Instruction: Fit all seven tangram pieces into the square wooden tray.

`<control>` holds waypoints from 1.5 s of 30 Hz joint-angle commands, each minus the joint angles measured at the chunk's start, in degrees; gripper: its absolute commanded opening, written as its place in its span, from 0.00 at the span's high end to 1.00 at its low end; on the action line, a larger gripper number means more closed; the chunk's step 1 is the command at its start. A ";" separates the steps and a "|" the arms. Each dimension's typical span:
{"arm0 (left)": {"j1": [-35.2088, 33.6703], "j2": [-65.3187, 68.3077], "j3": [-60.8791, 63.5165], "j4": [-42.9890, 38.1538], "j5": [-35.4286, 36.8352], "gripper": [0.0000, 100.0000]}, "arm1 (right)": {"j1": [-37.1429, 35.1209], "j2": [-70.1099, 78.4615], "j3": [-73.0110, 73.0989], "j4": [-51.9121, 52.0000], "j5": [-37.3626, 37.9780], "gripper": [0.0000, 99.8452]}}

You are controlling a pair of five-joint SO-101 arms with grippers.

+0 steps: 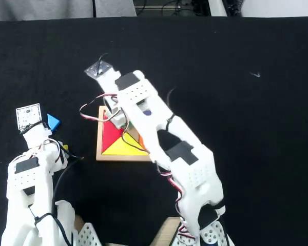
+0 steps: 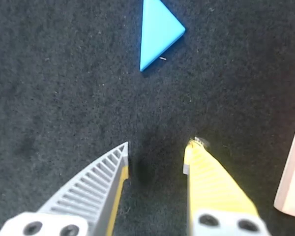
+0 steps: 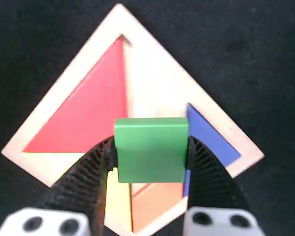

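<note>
Right wrist view: red piece (image 3: 86,115), yellow piece (image 3: 117,201), orange piece (image 3: 155,202), blue piece (image 3: 209,135) in tray (image 3: 152,83); right gripper (image 3: 151,152) clamps green square (image 3: 150,140) above. Left gripper (image 2: 157,145) spread, empty; cyan triangle (image 2: 157,32) loose.

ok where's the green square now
Right wrist view: the green square is in the right gripper's fingers over the wooden tray, between red triangle and blue piece.

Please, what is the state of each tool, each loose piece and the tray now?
left tool: open, empty
right tool: shut on green square
green square: held over the tray
tray: partly filled, some bare wood
light blue triangle: lying outside the tray
</note>
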 commanded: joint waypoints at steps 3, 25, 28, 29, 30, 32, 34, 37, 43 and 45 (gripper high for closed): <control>0.66 -1.14 -0.40 -0.88 0.18 0.81 | -2.55 0.84 -3.21 1.41 -0.62 0.87; 0.66 -1.14 -0.40 -0.88 0.18 0.81 | -1.58 -6.37 -2.42 1.85 -0.62 0.84; 0.66 -1.14 -0.40 -0.88 0.18 0.81 | -4.04 -9.54 0.48 1.23 -0.79 0.99; 0.66 -1.14 -0.40 -0.88 0.18 0.81 | -5.19 -9.98 1.71 0.79 -1.58 0.99; 0.66 -1.14 -0.40 -0.88 0.18 0.81 | -5.98 -9.98 3.03 0.26 -2.55 0.96; 0.66 -1.14 -0.40 -0.88 0.18 0.81 | -6.24 -9.98 5.76 -1.41 -3.34 0.99; 0.66 -1.14 -0.40 -0.88 0.18 0.81 | -5.89 -9.98 8.48 -2.99 -3.16 0.99; 0.66 -1.14 -0.40 -0.88 0.18 0.81 | -4.92 -9.98 10.86 -4.84 -3.16 0.99; 0.66 -1.14 -0.40 -0.88 0.18 0.81 | -1.23 -8.22 10.86 -7.56 -2.99 0.99; 0.66 -1.14 -0.40 -0.88 0.18 0.81 | -0.97 -6.73 9.45 -7.21 -2.99 0.99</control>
